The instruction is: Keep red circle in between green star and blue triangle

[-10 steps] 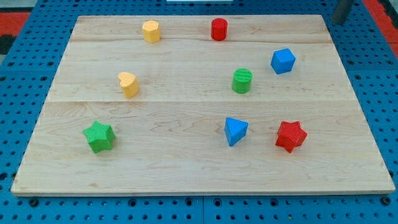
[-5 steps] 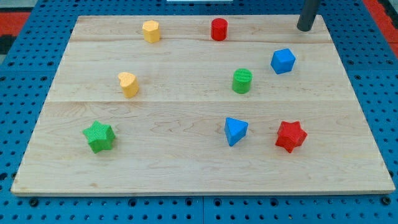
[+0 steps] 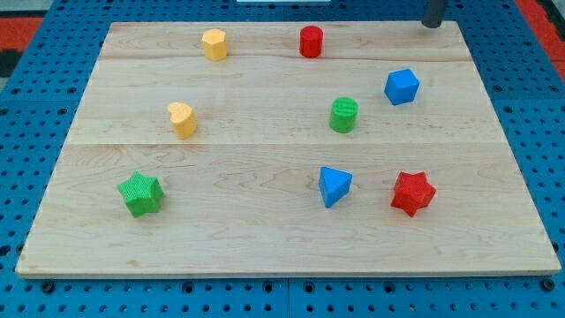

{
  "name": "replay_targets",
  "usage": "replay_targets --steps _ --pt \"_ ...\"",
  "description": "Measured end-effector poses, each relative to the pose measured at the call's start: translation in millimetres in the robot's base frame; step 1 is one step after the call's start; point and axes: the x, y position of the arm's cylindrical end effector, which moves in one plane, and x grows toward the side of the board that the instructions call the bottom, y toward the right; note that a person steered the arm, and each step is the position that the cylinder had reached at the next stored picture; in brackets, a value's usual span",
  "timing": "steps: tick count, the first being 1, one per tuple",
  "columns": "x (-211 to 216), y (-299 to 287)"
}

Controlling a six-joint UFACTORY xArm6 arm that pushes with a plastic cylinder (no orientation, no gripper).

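Red circle point(image 3: 310, 41) sits near the board's point(image 3: 265, 238) top edge, right of centre, well apart from the green star point(image 3: 141, 194) near the bottom-left corner and the blue triangle point(image 3: 334, 186) low and right of centre. Green cylinder point(image 3: 344, 115) stands between circle and triangle. Blue cube point(image 3: 401, 87) lies toward the right edge, red star point(image 3: 413, 193) beside the triangle, two yellow blocks point(image 3: 214, 43) point(image 3: 181, 119) on the left half. No writing shows. My tip point(image 3: 433, 24) hangs at the top edge near the top-right corner, clear of all blocks; it has no jaws.
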Motion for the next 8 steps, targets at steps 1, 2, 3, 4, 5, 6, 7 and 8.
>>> replay_targets --steps 1,2,3,4,5,6,7,8 --pt "-1.0 -2.6" --pt "-0.8 -11.0" --pt "-0.8 -87.0" --pt "0.5 -158.3" --pt "43.0 -212.4" --pt "61.6 -225.9" --pt "69.4 -246.0" --pt "100.4 -270.5"
